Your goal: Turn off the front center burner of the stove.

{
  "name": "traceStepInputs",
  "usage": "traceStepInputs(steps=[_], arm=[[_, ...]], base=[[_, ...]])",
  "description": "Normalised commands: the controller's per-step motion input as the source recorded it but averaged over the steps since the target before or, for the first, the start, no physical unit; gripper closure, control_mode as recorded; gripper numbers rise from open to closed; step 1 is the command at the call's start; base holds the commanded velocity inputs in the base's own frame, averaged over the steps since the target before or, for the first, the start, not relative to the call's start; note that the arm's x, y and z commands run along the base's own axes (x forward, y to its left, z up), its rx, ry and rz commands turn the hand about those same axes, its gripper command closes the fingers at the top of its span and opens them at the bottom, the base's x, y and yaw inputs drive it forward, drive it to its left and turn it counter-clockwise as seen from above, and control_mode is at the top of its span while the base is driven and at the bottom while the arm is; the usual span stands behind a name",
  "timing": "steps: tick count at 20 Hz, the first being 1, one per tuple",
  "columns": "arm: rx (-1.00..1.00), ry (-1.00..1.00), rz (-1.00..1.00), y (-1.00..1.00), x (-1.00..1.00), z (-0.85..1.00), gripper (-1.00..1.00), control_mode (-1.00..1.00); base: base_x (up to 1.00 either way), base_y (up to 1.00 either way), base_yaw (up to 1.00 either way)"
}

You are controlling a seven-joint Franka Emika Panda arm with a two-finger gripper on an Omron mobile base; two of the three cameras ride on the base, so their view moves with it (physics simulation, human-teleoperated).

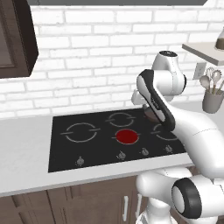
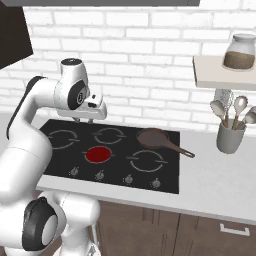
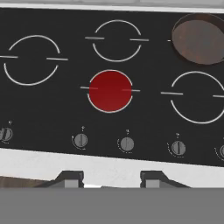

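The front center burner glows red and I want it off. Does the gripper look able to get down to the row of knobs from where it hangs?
Probably yes. The gripper hangs above the stove, fingers apart, with nothing between it and the knobs. The pan sits on a back burner, well away. Which knob governs the red burner is unclear.

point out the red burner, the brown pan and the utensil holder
front center burner (image 3: 110, 90): hand view, middle of its red disc
brown pan (image 2: 153, 137): right base view, inside of its bowl
utensil holder (image 2: 230, 138): right base view, its grey outer wall
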Motion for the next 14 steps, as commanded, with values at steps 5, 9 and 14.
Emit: traceStepInputs(steps=[5,9,14], arm=[[0.00,0.00,0.00,0.00,0.00,0.00,-1.00,-1.00],[0.00,0.00,0.00,0.00,0.00,0.00,-1.00,-1.00],[0.00,-0.01,0.00,0.01,-0.06,-0.01,-1.00,-1.00]], base=[[0.00,0.00,0.00],[0.00,0.00,0.00],[0.00,0.00,0.00]])
